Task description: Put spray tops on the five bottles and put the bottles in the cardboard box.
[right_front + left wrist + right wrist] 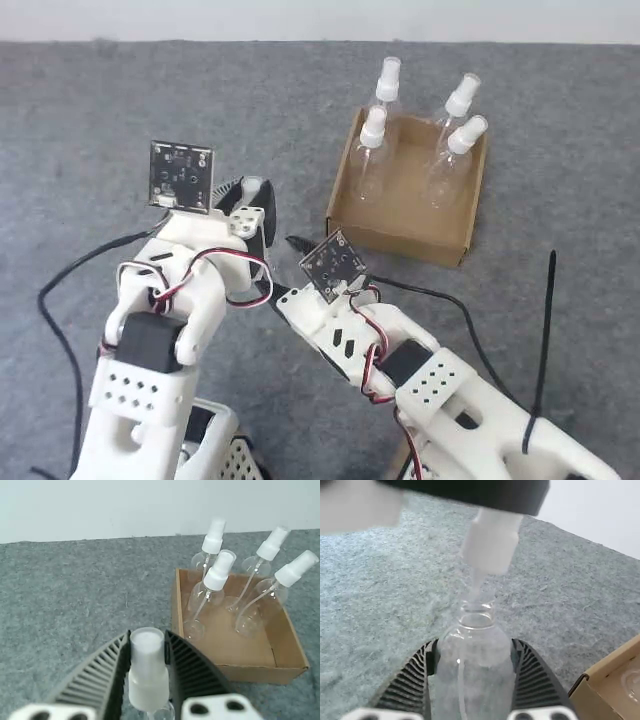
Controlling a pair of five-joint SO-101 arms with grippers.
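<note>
Left gripper (146, 639) clamps a spray top (146, 672) above the bottle (472, 680) held in the right gripper (473, 650); four capped bottles (218, 577) stand in the box (260, 672).

High view looks down over the table (100, 120); both close wrist views share the cardboard box (260, 672).

A grey felt mat (120, 110) carries black cables (547, 330), with a white wall (300, 20) behind.
</note>
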